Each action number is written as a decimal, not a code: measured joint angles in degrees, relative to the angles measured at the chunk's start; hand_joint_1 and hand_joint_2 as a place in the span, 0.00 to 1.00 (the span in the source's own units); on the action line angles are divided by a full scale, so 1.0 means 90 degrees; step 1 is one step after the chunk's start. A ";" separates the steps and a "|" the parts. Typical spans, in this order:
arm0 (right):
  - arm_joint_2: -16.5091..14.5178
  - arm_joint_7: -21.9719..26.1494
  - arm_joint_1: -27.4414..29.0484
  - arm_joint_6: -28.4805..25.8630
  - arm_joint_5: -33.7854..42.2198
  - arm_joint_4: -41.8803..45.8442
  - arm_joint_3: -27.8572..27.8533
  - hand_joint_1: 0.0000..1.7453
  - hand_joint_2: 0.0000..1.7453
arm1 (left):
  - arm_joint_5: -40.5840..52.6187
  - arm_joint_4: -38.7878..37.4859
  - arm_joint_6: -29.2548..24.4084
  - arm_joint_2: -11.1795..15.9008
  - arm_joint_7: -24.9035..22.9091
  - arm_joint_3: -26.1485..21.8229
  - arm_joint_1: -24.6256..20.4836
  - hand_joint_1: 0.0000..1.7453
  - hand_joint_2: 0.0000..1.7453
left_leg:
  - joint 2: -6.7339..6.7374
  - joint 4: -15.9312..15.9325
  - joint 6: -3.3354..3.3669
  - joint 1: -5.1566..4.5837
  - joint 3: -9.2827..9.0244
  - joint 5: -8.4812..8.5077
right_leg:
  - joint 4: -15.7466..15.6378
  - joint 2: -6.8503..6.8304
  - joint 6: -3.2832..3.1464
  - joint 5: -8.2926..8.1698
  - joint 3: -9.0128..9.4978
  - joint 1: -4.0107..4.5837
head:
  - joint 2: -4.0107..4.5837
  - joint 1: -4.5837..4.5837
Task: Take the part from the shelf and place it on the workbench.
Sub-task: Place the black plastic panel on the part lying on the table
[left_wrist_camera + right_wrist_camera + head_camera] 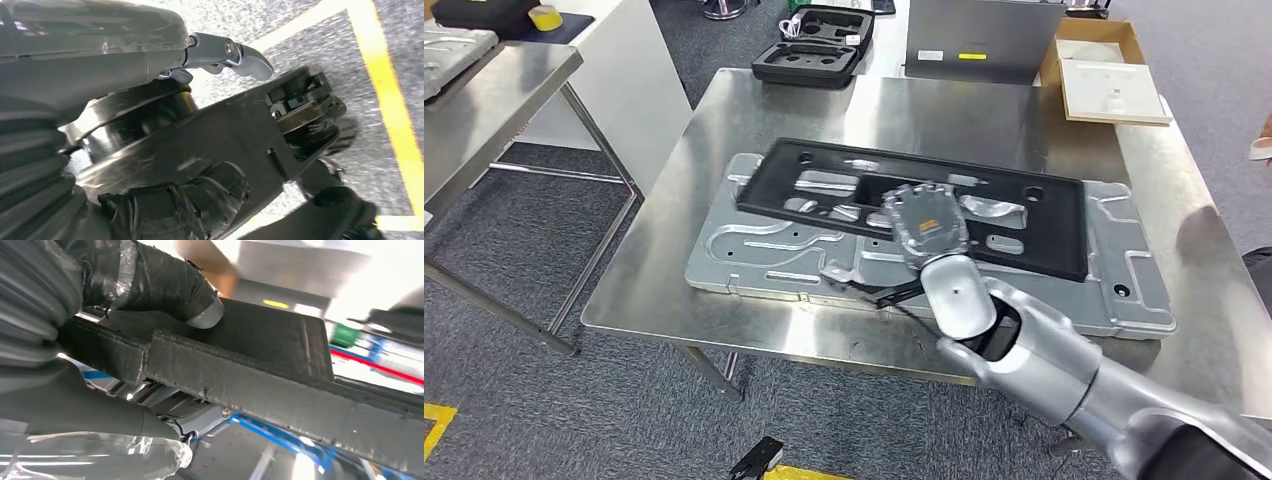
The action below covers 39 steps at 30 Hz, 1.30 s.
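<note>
One dark finger (165, 282) atop black part (260, 355) (wrist-side)

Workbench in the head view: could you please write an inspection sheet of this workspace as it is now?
Surface: steel workbench, bare around the work.
Job's things: black frame part is held above a silver panel.
Clutter: foam case and cardboard box at the far edge.
Robot hands: right robot hand grips the black frame part's edge; left robot hand hangs over the floor, holding nothing.
Cables: a white one at the foam case.
Surroundings: second steel table, yellow floor tape.
</note>
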<state>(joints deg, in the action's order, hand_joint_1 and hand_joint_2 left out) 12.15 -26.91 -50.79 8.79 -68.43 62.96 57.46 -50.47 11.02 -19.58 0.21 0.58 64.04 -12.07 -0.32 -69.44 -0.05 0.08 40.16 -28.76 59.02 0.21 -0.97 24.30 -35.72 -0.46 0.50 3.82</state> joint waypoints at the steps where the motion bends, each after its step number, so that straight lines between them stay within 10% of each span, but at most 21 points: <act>1: 0.0107 -0.0032 -0.0015 0.0036 0.0020 -0.0017 -0.0002 1.00 1.00 | -0.0012 0.0000 0.0000 0.0002 -0.0002 0.0000 0.0006 0.00 1.00 | -0.0003 0.0455 0.0017 0.0003 -0.0223 0.0186 | 0.0003 0.0007 0.0007 0.0004 0.0001 -0.0001 | 0.0000 -0.0001; 3: 0.0328 -0.0102 -0.0058 0.0153 0.0041 -0.0045 -0.0005 1.00 1.00 | -0.0040 0.0000 0.0000 0.0006 -0.0004 0.0000 0.0012 0.00 1.00 | -0.0010 0.1101 0.0050 -0.0010 -0.0542 0.0368 | 0.0010 0.0030 0.0057 -0.0004 -0.0025 0.0008 | 0.0000 -0.0002; 8: 0.0907 -0.0185 -0.0074 0.0470 0.0077 -0.0074 -0.0019 1.00 1.00 | -0.0068 0.0000 -0.0005 0.0016 0.0024 0.0000 0.0039 0.00 1.00 | -0.0006 0.1328 0.0208 -0.0034 -0.0632 0.0430 | 0.0110 0.0045 0.0229 0.0081 -0.0107 0.0002 | 0.0000 -0.0013; 13: 0.1483 -0.0253 0.0052 0.0689 0.0326 -0.0072 -0.0139 1.00 1.00 | -0.0073 0.0000 -0.0010 0.0029 0.0032 0.0000 0.0059 0.00 1.00 | -0.0005 0.1368 0.0292 -0.0036 -0.0658 0.0454 | 0.1773 0.0035 0.0298 0.0783 -0.0882 -0.0008 | 0.0000 -0.0032; 18: 0.2002 -0.0265 0.0325 0.0743 0.0499 -0.0071 -0.0373 1.00 1.00 | -0.0066 0.0000 -0.0013 0.0069 0.0065 0.0000 0.0068 0.00 1.00 | -0.0026 0.1254 0.0235 -0.0044 -0.0636 0.0370 | 0.0236 0.0022 0.0308 0.0022 -0.0154 -0.0045 | -0.0001 -0.0032; 24: 0.2228 -0.0265 0.0462 0.0747 0.0496 -0.0048 -0.0509 1.00 1.00 | -0.0056 0.0000 -0.0110 0.0126 0.0175 0.0002 0.0064 0.00 1.00 | -0.0003 0.1001 0.0110 -0.0057 -0.0532 0.0171 | 0.0017 0.0049 0.0122 -0.0007 -0.0040 -0.0035 | 0.0000 0.0006; 28: 0.2316 -0.0267 0.0508 0.0806 0.0491 -0.0017 -0.0579 0.00 0.00 | -0.0056 0.0000 -0.0171 0.0132 0.0254 0.0002 0.0040 0.00 1.00 | 0.0004 -0.0503 0.0049 -0.0044 0.0175 -0.0496 | 0.0014 0.0032 0.0066 -0.0001 -0.0023 -0.0009 | 0.0000 0.0017; 30: 0.2350 -0.0267 0.0561 0.0826 0.0488 -0.0008 -0.0594 0.00 0.00 | -0.0051 0.0000 -0.0194 0.0133 0.0280 0.0002 0.0039 0.00 1.00 | 0.0003 -0.0590 0.0101 -0.0059 0.0236 -0.0384 | 0.0015 0.0036 0.0055 0.0006 -0.0012 0.0019 | 0.0000 0.0016; 33: 0.2393 -0.0267 0.0593 0.0831 0.0484 0.0026 -0.0637 0.00 0.00 | -0.0012 0.0000 -0.0250 0.0154 0.0301 0.0002 0.0014 0.00 1.00 | 0.0002 0.0692 0.0261 -0.0143 -0.0387 0.0230 | 0.0012 0.0056 0.0051 0.0011 0.0014 0.0040 | 0.0000 0.0015; 37: 0.2447 -0.0267 0.0631 0.0830 0.0478 0.0049 -0.0688 0.00 0.00 | 0.0015 0.0000 -0.0268 0.0176 0.0296 0.0003 -0.0034 0.00 0.00 | -0.0003 0.1308 0.0324 -0.0198 -0.0682 0.0369 | -0.0032 0.0059 0.0124 -0.0022 0.0007 0.0021 | 0.0000 0.0013; 39: 0.2485 -0.0267 0.0639 0.0826 0.0477 0.0066 -0.0709 0.00 0.00 | 0.0022 0.0000 -0.0267 0.0177 0.0279 0.0004 -0.0032 0.00 0.00 | 0.0005 0.1440 0.0350 -0.0163 -0.0745 0.0448 | 0.0030 0.0052 0.0178 0.0044 -0.0019 0.0020 | 0.0000 0.0009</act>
<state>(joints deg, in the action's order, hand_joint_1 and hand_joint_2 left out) 34.52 -29.31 -45.04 16.22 -64.13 63.55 51.07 -50.27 11.02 -21.98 1.80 3.10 64.08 -12.35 -0.27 -56.48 3.09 -1.39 33.45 -24.73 59.29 0.68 0.64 24.70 -35.89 -0.28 0.50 3.90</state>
